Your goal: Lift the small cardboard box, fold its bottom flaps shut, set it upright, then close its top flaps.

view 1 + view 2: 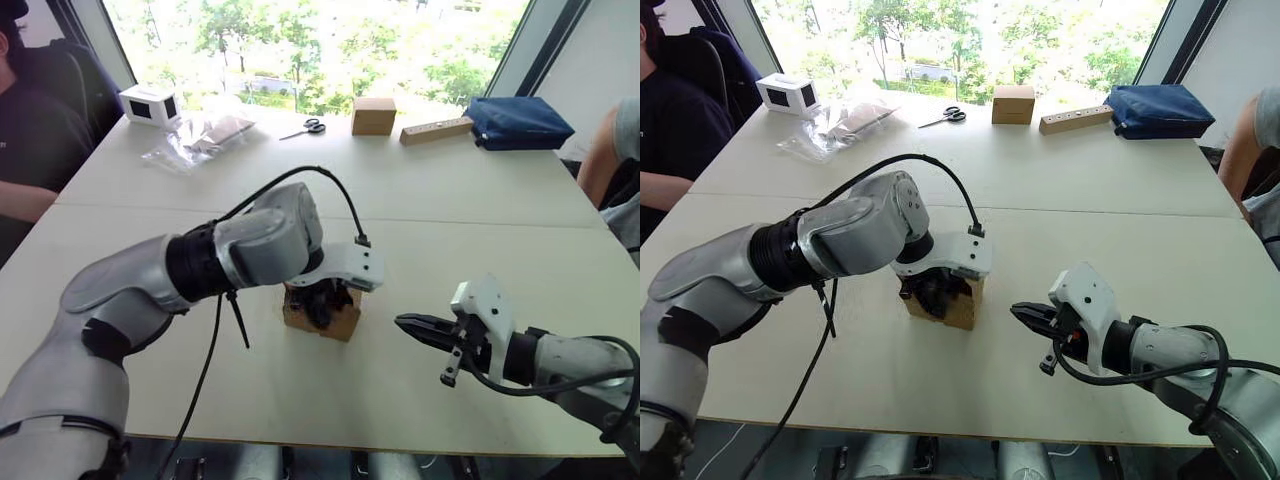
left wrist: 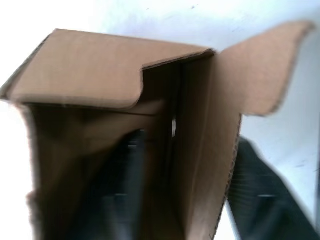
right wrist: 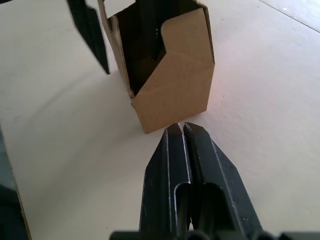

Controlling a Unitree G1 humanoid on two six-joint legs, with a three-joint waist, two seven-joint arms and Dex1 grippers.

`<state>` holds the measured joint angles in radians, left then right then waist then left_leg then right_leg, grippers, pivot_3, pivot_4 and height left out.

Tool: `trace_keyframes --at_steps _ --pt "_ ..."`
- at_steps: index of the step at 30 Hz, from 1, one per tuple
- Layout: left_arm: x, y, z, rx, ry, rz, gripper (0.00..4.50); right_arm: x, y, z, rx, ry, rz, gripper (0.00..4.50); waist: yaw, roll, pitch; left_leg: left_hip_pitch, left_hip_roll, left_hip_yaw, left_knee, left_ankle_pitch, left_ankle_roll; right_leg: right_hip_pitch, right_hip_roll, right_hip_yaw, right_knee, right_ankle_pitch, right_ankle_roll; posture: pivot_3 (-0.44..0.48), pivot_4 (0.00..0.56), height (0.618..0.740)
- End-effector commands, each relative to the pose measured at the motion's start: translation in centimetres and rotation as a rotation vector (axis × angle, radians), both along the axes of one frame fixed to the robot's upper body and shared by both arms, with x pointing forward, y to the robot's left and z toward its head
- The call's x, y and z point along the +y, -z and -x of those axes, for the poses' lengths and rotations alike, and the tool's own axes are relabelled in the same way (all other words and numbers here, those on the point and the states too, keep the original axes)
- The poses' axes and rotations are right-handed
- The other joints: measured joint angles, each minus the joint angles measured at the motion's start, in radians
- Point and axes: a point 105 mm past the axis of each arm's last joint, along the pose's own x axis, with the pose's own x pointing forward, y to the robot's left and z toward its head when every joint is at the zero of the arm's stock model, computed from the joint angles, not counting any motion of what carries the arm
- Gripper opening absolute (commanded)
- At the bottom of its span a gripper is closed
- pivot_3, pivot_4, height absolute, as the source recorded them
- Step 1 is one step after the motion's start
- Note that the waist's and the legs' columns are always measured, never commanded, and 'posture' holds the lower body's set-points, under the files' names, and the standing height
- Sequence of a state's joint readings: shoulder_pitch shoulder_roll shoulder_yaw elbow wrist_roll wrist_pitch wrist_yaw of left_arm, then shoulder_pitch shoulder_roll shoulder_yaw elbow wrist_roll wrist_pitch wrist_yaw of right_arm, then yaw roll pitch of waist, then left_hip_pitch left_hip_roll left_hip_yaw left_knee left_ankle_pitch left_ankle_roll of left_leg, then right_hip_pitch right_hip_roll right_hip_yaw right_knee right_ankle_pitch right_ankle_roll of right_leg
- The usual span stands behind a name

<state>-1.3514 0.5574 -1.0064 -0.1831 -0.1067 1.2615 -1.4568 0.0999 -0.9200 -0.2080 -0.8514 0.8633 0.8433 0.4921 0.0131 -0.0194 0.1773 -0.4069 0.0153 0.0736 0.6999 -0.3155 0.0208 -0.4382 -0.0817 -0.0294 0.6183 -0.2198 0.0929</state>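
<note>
The small cardboard box [image 1: 338, 322] stands on the white table [image 1: 300, 400] near its middle, with the open end up. One of the top flaps [image 2: 75, 75] is folded over the opening, and another [image 2: 265, 70] sticks outward. My left gripper [image 1: 322, 300] reaches down from above and straddles one wall: one finger [image 2: 125, 190] is inside the box, the other [image 2: 265, 200] outside, open. My right gripper [image 1: 405, 323] is shut, to the right of the box. Its tips [image 3: 182, 127] point at the box's lower corner [image 3: 150, 125], close to it.
At the far edge lie another brown box [image 1: 373, 115], scissors [image 1: 310, 127], a wooden block [image 1: 436, 131], a blue bag [image 1: 518, 122], a plastic bag [image 1: 195, 140] and a white box with dark panels [image 1: 150, 104]. People sit at the left [image 1: 25, 130] and right [image 1: 610, 140] table sides.
</note>
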Motion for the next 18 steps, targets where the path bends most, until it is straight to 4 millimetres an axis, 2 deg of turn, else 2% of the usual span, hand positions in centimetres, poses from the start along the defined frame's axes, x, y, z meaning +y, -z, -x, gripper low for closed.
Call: trace_keyframes --at_steps 1,5,7,9,16,18 --pt "-0.9 -3.1 0.8 0.027 -0.035 0.075 3.8 0.0 -1.0 -0.3 -0.029 -0.023 0.001 0.0 0.0 0.0 0.0 0.0 0.0 0.0 0.0 0.0 0.0 0.0 0.0 0.0 0.0 0.0 0.0 0.0 0.15 0.74" --pt "-1.4 -5.5 1.0 0.085 -0.111 0.159 3.8 -0.1 -1.3 -0.6 -0.019 -0.044 -0.011 0.0 0.0 0.0 0.0 0.0 0.0 0.0 0.0 0.0 0.0 0.0 0.0 0.0 0.0 0.0 0.0 0.0 0.15 0.74" --pt "-1.5 -7.9 1.1 0.176 -0.181 0.268 3.8 0.0 -2.0 -1.0 -0.018 -0.071 -0.046 0.0 0.0 0.0 0.0 0.0 0.0 0.0 0.0 0.0 0.0 0.0 0.0 0.0 0.0 0.0 0.0 0.0 0.15 0.74" --pt "-1.6 -9.6 1.2 0.241 -0.214 0.356 3.8 0.0 -2.7 -1.2 -0.02 -0.085 -0.089 0.0 -0.001 0.0 0.0 0.0 0.0 0.0 0.0 0.0 0.0 -0.001 0.0 0.0 0.001 0.0 0.0 0.0 0.15 0.74" --pt "-0.8 -12.4 -1.1 0.292 -0.347 0.691 3.8 -0.5 -4.0 -1.5 0.02 -0.124 -0.243 0.0 -0.001 0.0 0.0 0.0 0.0 0.0 0.0 0.0 0.0 -0.001 0.0 0.0 0.004 0.0 0.002 0.0 0.15 0.74" --pt "0.5 -13.4 -1.6 0.278 -0.368 0.826 3.8 -0.7 -4.5 -1.9 0.022 -0.129 -0.279 0.0 -0.001 0.0 0.0 0.001 0.0 0.0 0.001 0.0 0.0 -0.002 -0.001 0.0 0.006 0.0 0.002 0.0 0.15 0.74"
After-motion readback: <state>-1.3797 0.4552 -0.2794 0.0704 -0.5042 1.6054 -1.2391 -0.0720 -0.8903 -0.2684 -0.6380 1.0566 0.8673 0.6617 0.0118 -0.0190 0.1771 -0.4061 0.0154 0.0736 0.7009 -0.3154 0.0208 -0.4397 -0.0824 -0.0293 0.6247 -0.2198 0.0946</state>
